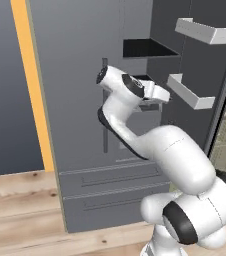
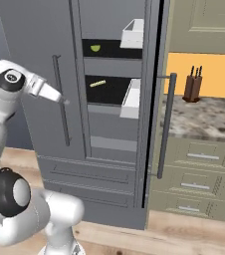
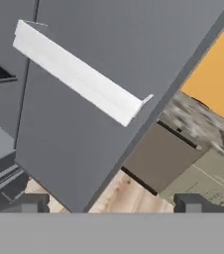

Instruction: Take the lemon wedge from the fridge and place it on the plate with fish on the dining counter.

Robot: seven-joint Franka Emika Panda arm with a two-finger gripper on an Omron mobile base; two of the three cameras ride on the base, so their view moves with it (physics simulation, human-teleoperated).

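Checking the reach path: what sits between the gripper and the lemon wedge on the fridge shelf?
In the right base view, the gripper is in front of the closed left door, whose handle and edge lie between it and the lemon wedge on the upper shelf.

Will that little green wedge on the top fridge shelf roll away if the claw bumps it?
The lemon wedge looks tiny, so it is probably light and would slide or rock easily. It lies alone on a flat dark shelf, so likely nothing stops it. Its cut shape may keep it from rolling far.
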